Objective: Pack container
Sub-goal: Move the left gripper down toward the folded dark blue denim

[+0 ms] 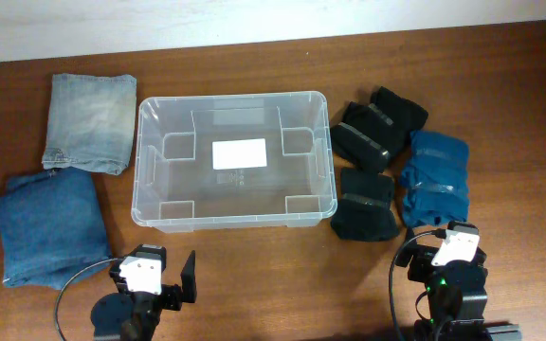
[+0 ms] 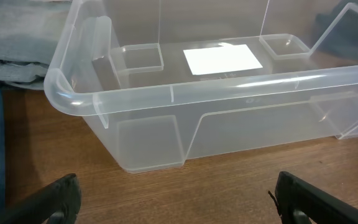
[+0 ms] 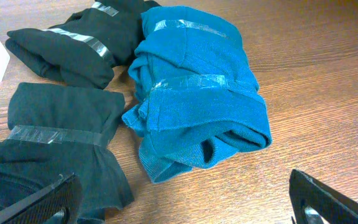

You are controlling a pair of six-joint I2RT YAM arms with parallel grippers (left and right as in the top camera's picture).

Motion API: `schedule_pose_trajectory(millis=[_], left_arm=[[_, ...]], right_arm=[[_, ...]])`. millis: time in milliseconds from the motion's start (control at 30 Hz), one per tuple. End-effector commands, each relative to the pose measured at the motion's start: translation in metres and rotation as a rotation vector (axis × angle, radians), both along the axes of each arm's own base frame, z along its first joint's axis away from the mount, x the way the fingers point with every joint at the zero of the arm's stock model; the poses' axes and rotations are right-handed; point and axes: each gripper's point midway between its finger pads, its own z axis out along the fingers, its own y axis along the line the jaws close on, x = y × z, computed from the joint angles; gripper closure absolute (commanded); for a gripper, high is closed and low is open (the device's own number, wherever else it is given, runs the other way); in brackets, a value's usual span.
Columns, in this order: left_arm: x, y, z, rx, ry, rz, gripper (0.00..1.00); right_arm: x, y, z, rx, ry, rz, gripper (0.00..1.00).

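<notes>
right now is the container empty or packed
Empty. The container shows only bare base and white label; denim and taped bundles lie outside.

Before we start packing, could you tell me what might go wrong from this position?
The blue bundle lies against the black bundles, so the open right gripper may drag a neighbour along. The folded jeans show no tape, so they might unfold when lifted. The empty bin looks light; a garment catching its rim could shove it.
</notes>
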Motion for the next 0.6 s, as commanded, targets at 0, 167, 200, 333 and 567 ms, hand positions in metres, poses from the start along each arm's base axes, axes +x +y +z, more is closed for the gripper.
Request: schedule_pose_trajectory(millis=[0,167,200,333,567], left_arm=[[0.0,-0.002,-0.001,0.014,-0.009,-0.019,0.0],[0.005,-0.003,0.012,0.011,-0.068,-0.021,0.0],[0.005,-0.006,0.014,0.004,-0.077,-0.038,0.0],[0.005,-0.015,0.02,-0.038,-0.093,-0.079,0.0],[0.009,-0.004,0.043,-0.168,-0.104,0.04,0.0]], right_arm=[[0.0,-0.002,-0.001,0.007,-0.008,-0.015,0.02],[0.0,-0.002,-0.001,0.007,-0.008,-0.015,0.02],[0.0,-0.002,-0.001,0.007,-0.008,-0.016,0.02],[0.0,-0.002,-0.001,0.007,-0.008,-0.015,0.02],[0.0,-0.002,-0.001,0.007,-0.008,-0.015,0.02]])
